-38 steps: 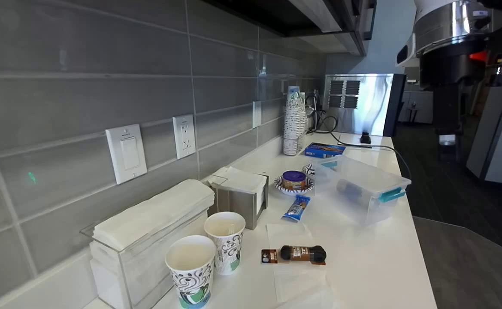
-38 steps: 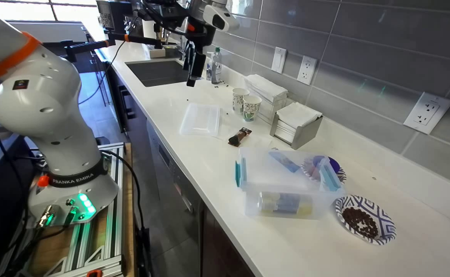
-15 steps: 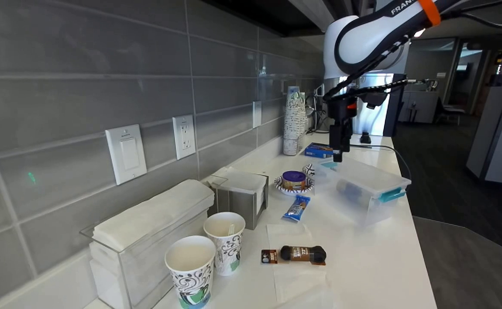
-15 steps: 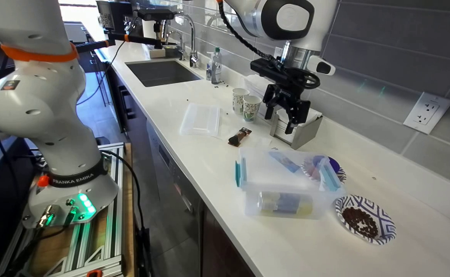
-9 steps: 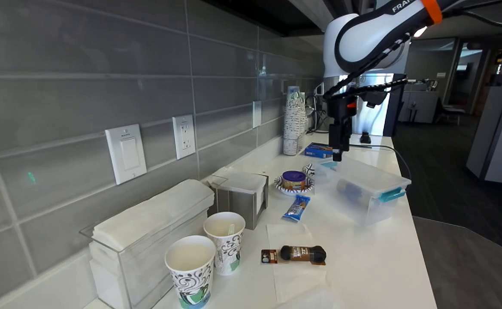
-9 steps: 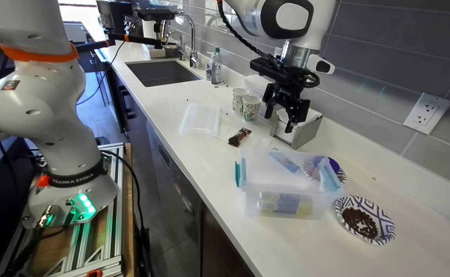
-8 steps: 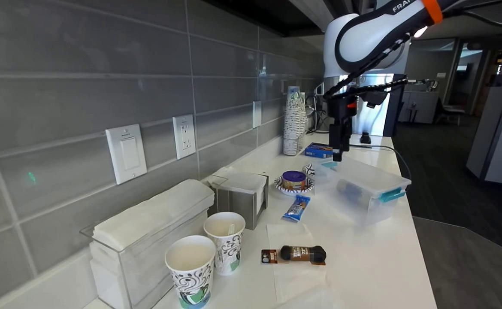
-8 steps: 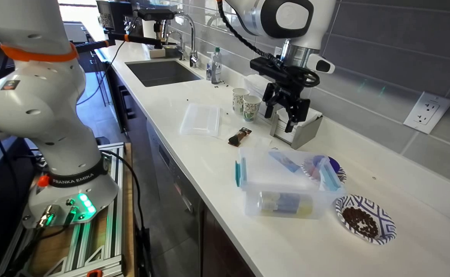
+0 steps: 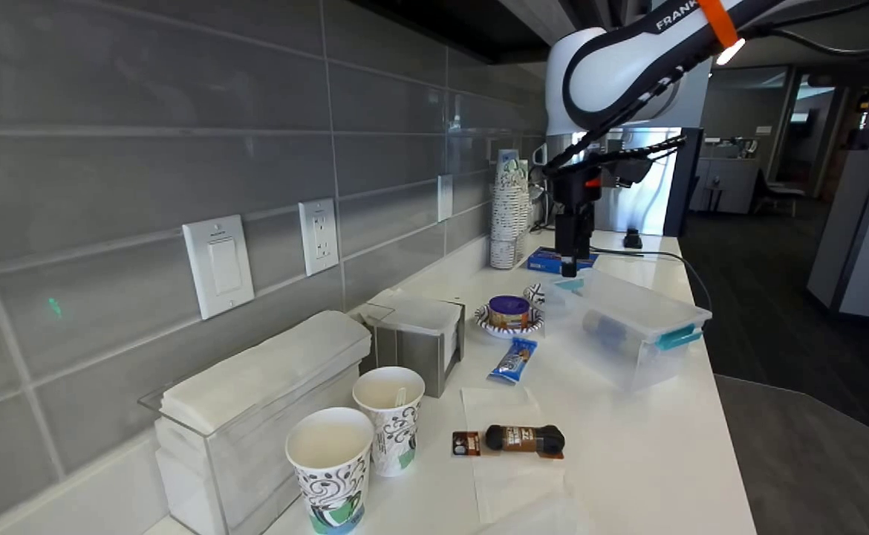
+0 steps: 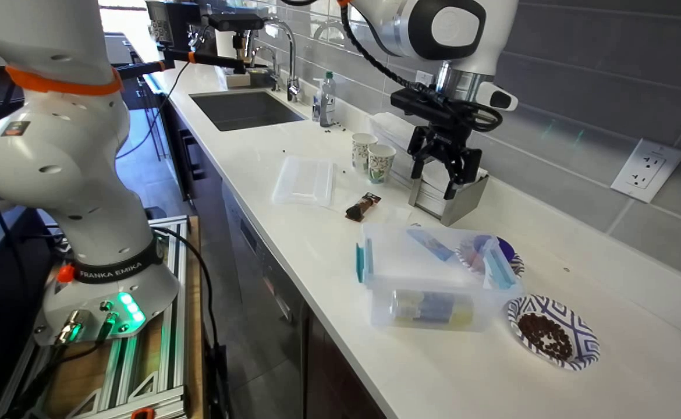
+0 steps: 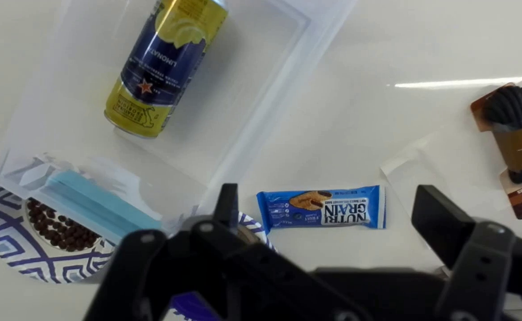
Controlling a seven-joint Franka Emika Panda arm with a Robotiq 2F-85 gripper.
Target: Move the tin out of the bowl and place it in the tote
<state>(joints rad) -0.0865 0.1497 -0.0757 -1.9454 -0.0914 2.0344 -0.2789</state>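
Tin (image 9: 509, 315), squat and purple-topped, sits upright in a small patterned bowl (image 9: 485, 321) on a white kitchen counter (image 9: 627, 446), at 9 o'clock from the clear, teal-trimmed tote (image 9: 657, 371) in an exterior view. A robot gripper (image 10: 433, 185), jaws spread wide, hangs above the counter in an exterior view, between 10 and 11 o'clock from the tin and well apart from it. Seen from the wrist, the jaws flank a blue Nutri-Grain bar (image 11: 322, 207) on the surface beneath, while the tin's purple top shows at 7 o'clock, partly hidden by the gripper. Between 10 and 11 o'clock in that view, a yellow-and-blue drink can (image 11: 165, 67) lies on its side inside the tote. A second patterned bowl (image 10: 582, 334), holding small brown pellets (image 10: 544, 337), rests just beside the tote at 4 o'clock in an exterior view; a flat, clear lid (image 10: 304, 181) lies at 10 o'clock, well apart. In an exterior view, a pack of black laces (image 9: 521, 440) lies across white paper (image 9: 512, 490) at 6 o'clock from the bar, with two patterned paper cups (image 9: 334, 475) near 8 o'clock from the tin and a tall stack of cups (image 9: 510, 215) at 12, close to the gray tiled wall (image 9: 145, 186). A gray napkin holder (image 9: 414, 357) stands between the paper cups and the tin in that view.
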